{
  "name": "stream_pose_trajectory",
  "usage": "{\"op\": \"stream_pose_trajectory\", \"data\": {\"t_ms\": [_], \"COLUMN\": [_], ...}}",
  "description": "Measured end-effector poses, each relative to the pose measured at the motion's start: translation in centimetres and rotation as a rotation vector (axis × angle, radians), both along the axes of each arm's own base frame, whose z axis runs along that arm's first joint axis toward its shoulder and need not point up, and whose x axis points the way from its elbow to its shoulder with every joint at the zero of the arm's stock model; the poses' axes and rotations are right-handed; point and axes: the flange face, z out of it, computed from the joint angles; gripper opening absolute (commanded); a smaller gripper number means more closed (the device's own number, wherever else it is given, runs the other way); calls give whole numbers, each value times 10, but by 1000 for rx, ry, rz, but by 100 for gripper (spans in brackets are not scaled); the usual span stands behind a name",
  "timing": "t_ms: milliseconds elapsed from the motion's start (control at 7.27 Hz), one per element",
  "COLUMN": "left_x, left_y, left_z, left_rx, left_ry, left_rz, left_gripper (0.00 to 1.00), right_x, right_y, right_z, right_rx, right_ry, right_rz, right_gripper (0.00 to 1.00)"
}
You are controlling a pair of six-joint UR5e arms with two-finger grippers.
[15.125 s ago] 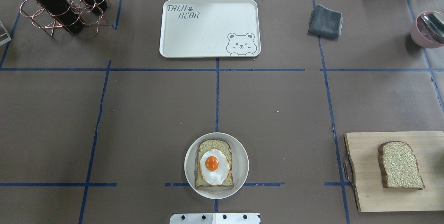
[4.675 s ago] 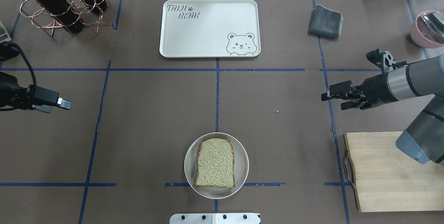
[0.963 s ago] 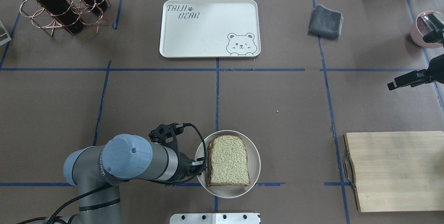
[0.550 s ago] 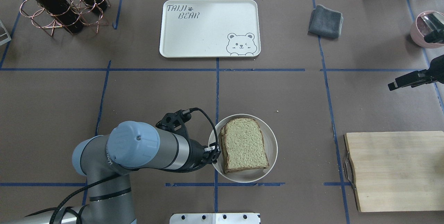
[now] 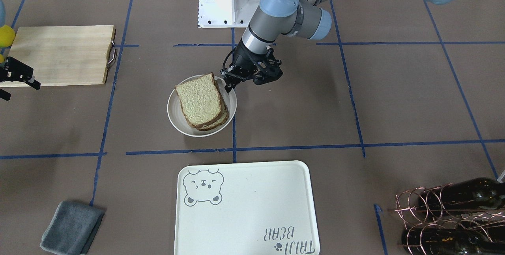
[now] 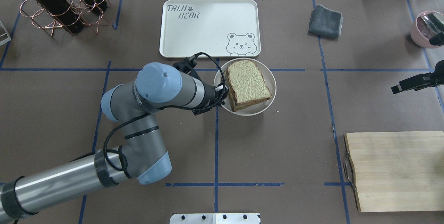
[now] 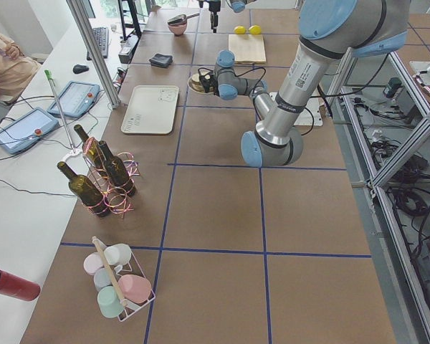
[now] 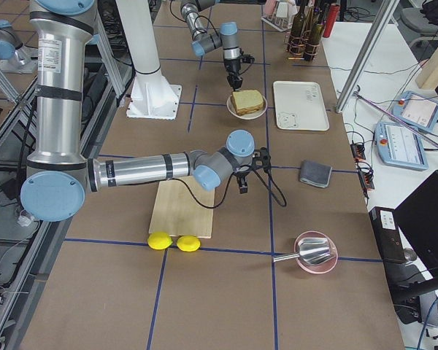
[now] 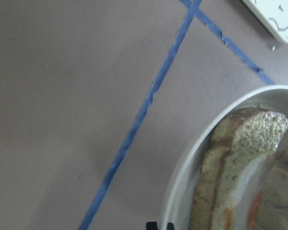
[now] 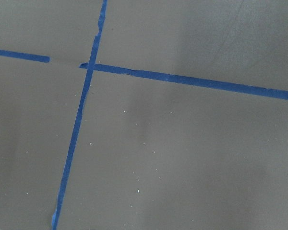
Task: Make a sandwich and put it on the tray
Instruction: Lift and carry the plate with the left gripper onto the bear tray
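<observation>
Left gripper [image 6: 222,94]: jaws are clamped on the rim of the plate [image 6: 258,109], on the side nearest the left arm.
Sandwich [image 6: 248,82]: stacked on the plate, with the egg [image 9: 242,189] seen between the slices.
Plate: located near the robot-side edge of the tray [image 6: 208,29].
Right gripper [image 6: 399,87]: held over bare table, well apart from the plate; jaws are open.

sandwich [image 6: 248,83] x1, tray [image 6: 208,29] x1, lemons [image 8: 159,240] x2

Cream tray [image 6: 208,36]: smooth matt plastic. Just beside it, sandwich [image 6: 248,82] bread rough, speckled, on smooth white plate [image 6: 251,110]. Under the tray, matt brown table top; right of it, soft grey cloth [image 6: 326,21].
</observation>
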Motion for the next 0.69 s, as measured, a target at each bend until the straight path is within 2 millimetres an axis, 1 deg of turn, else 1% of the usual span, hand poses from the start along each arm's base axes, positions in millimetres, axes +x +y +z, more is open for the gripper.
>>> {"op": "stream_pose_trajectory", "data": {"t_ms": [138, 275, 550, 688], "left_x": [2, 2, -1, -4], "left_y": [-44, -80, -138, -163], "left_z": [3, 10, 42, 58], "left_rx": [-61, -103, -141, -150], "left_ry": [-21, -41, -70, -82], "left_rz": [-65, -116, -184, -209], "left_gripper": [0, 0, 0, 0], "right_x": [2, 4, 5, 5], "right_y": [3, 4, 6, 6], "right_z": [-3, -6, -12, -13], "right_rx": [3, 6, 14, 16], "right_ry": [-2, -5, -10, -11], "right_rz": [3, 5, 8, 8], "right_gripper": [100, 100, 100, 100]}}
